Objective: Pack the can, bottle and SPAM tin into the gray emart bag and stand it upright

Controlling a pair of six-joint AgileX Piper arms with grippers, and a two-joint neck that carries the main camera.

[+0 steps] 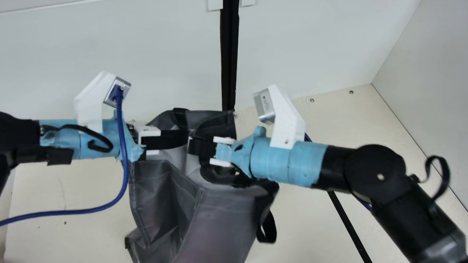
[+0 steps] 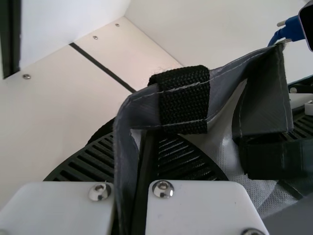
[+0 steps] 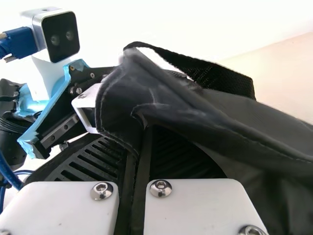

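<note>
A: What step are we on?
B: We're working the gray bag (image 1: 223, 224), lower centre of main view. Left gripper (image 1: 185, 139) and right gripper (image 1: 191, 146) are each pinching its rim, nearly tip to tip. Probably we're straightening it to stand.
A: Next?
B: We're looking to tension the rim evenly, then square the base. Can't tell what's inside.
A: Obstacles?
B: Black strap (image 1: 268, 228) is dangling lower right, blue cable (image 1: 125, 174) is looping left; we're risking snags.
</note>
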